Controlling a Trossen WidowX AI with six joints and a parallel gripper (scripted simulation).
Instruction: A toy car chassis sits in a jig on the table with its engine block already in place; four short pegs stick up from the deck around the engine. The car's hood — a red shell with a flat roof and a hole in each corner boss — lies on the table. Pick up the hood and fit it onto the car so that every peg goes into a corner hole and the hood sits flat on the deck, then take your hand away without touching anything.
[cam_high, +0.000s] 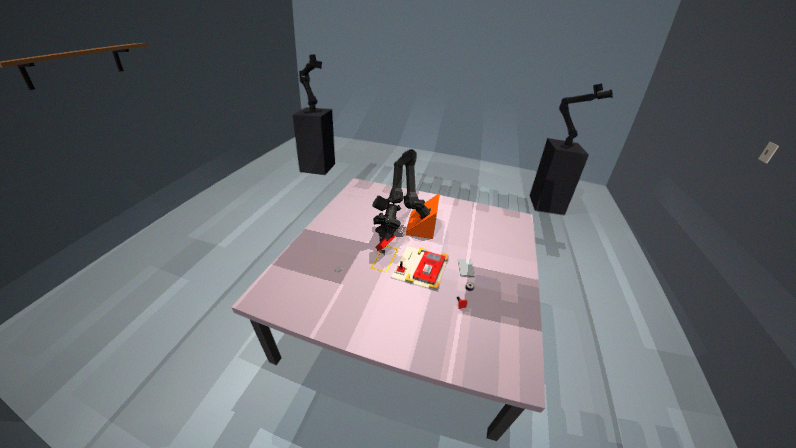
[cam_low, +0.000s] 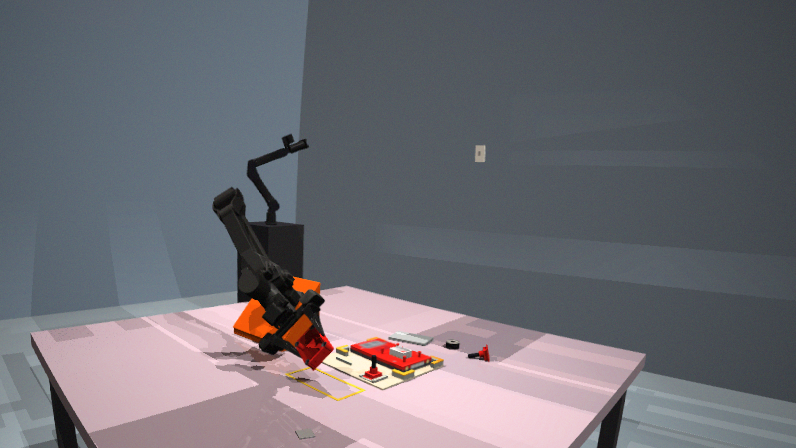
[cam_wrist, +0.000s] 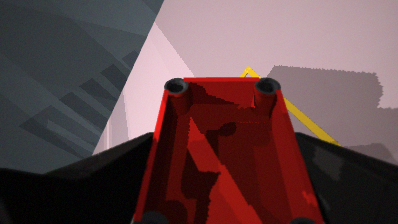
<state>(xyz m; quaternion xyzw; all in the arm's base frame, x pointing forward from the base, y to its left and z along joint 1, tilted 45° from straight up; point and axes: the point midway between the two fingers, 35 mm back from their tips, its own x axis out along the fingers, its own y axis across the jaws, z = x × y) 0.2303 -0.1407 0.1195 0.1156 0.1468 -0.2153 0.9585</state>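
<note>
Gripper (cam_high: 385, 240) (cam_low: 300, 339) (cam_wrist: 222, 140) clamped on hood (cam_high: 384, 243) (cam_low: 314, 349) (cam_wrist: 225, 92) by its long sides; likely light, stiff, slick; best held mid-wall; corner bosses at eleven and one o'clock in wrist view.

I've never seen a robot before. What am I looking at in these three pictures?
One picture looks down from high up, one looks across the table from the side, and one comes from the arm's wrist. The black jointed arm is a machine; its tool grips a red hood, tilted, its hollow side facing the wrist view. On the table, a red toy car chassis sits in a jig.
</note>
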